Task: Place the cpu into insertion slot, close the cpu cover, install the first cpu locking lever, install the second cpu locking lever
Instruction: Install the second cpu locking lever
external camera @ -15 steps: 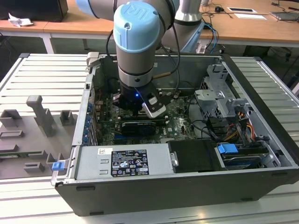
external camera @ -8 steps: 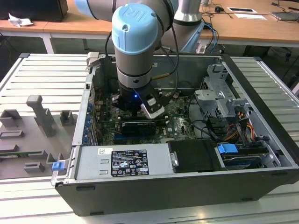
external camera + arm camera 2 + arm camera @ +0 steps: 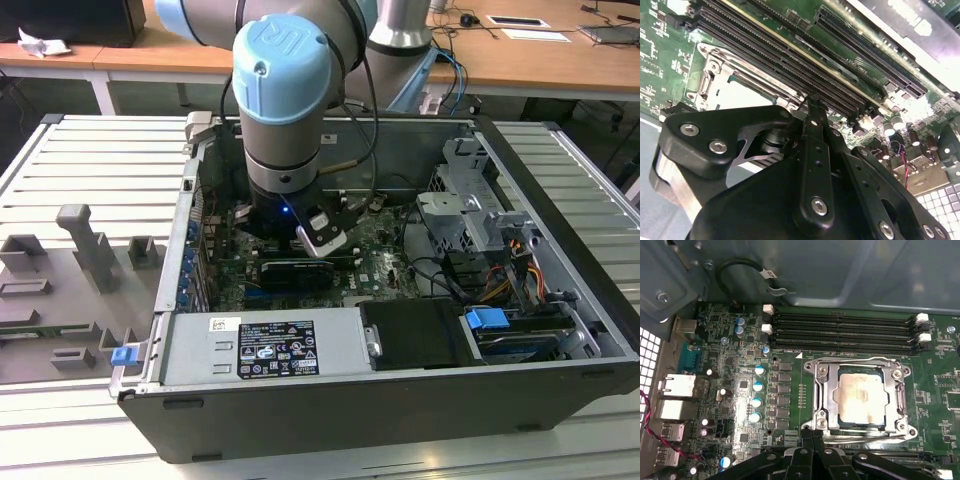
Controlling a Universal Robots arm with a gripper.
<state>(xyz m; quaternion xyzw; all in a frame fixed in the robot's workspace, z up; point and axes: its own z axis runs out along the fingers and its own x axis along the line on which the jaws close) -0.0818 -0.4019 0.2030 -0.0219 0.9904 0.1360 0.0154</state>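
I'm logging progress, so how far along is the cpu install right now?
The cpu sits in the insertion slot with the cpu cover down over it. The claw hovers at the socket's edge, holding nothing visible. Whether both locking levers are latched can't be told.

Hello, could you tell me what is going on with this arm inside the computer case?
The arm's gripper is down over the motherboard, right at the edge of the insertion slot. The cpu already sits in the slot, and the cpu cover lies flat around it. The gripper's fingers are together beside the frame, holding nothing.
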